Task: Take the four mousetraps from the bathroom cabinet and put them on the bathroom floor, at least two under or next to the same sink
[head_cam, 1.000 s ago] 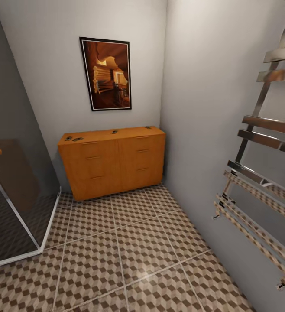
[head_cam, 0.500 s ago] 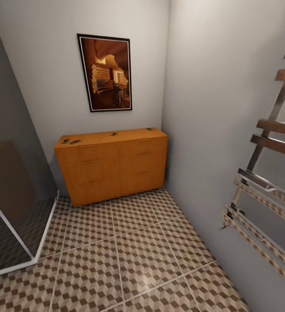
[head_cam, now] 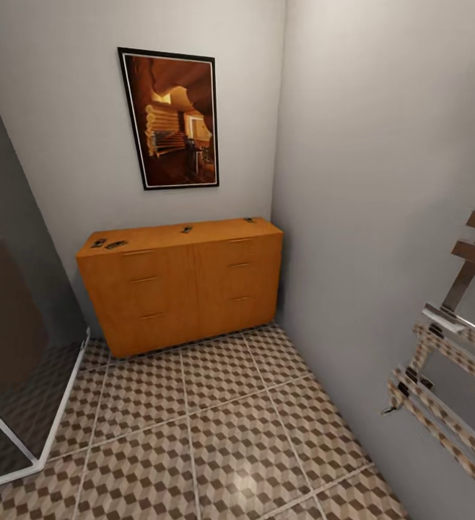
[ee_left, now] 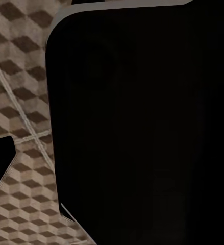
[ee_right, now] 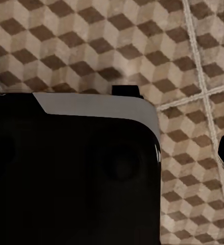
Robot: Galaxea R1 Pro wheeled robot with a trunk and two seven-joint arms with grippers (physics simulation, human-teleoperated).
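Note:
The orange-brown cabinet point(head_cam: 183, 285) stands against the far wall in the corner, all drawer fronts shut. Several tiny dark mousetraps lie on its flat top: two close together at the left end point(head_cam: 98, 243) point(head_cam: 116, 245), one near the middle point(head_cam: 187, 229) and one at the right end point(head_cam: 249, 220). The cube-patterned bathroom floor point(head_cam: 216, 426) stretches from me to the cabinet. Both wrist views look down on the same tiles point(ee_left: 20, 102) point(ee_right: 193, 61) past a large black body part of the robot. Small dark pieces at the edges there do not reveal the fingers' state. The sink is out of view.
A glass shower enclosure point(head_cam: 14, 361) with a white base edge takes the left side. On the right wall hangs a chrome towel rail point(head_cam: 447, 361) that juts into the room. A framed picture point(head_cam: 171, 119) hangs above the cabinet. Open floor lies between shower and rail.
The whole head view has shifted: the cabinet looks nearer and larger, the shower has slid off to the left and the towel rail to the right. The mousetraps lie as before.

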